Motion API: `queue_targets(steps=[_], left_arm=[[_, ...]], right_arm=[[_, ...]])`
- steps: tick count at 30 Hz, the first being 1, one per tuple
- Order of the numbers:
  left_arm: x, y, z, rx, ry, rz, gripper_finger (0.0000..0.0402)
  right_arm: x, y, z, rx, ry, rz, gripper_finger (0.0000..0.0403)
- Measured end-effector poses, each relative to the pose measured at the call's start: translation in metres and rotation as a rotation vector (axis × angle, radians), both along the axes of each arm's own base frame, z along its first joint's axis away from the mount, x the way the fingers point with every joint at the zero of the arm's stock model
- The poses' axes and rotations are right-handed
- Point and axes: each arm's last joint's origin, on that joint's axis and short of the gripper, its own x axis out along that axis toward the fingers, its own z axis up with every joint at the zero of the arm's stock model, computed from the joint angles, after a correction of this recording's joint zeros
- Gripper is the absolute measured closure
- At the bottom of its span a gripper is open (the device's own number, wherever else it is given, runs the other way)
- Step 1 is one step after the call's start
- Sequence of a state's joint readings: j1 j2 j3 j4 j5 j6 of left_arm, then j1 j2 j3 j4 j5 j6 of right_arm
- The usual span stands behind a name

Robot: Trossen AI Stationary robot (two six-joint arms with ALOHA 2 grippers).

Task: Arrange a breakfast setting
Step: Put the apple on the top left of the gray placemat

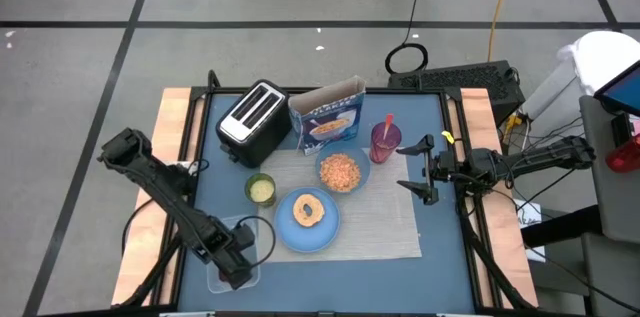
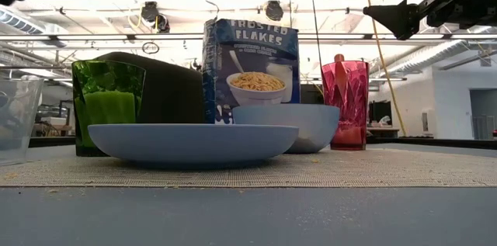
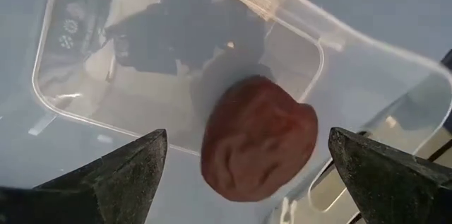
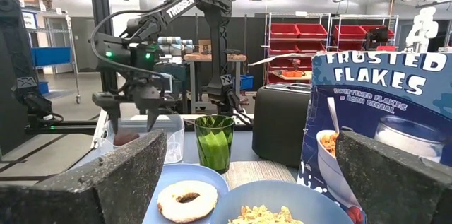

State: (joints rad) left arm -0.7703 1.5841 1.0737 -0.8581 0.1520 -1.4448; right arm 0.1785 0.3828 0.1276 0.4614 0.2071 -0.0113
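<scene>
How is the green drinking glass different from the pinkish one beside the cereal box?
The green ribbed glass is shorter and squatter; the purple-pink cup is taller and slimmer. The green glass stands just off the beige woven placemat, in front of the black toaster; the cup stands at the mat's far corner with something upright inside it. Both are see-through and upright.

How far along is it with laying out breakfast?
Mostly laid: the plate, bowl, cup and cereal box are grouped at the placemat. In hand: the left gripper hangs open over the dark-red fruit in a clear container. Left: moving that fruit.
</scene>
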Motion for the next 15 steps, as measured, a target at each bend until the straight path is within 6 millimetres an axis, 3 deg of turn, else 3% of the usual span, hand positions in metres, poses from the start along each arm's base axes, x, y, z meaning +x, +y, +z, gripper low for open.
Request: queue_targets(steps=[9, 15], left_arm=[[-0.009, -0.009, 0.000, 0.014, -0.052, -0.216, 0.0005], [-0.013, -0.012, 0.000, 0.051, -0.092, -0.266, 0.0005]], right_arm=[[0.000, 0.000, 0.000, 0.000, 0.001, 0.000, 0.0007], [0.000, 0.000, 0.000, 0.000, 0.002, 0.000, 0.0007]])
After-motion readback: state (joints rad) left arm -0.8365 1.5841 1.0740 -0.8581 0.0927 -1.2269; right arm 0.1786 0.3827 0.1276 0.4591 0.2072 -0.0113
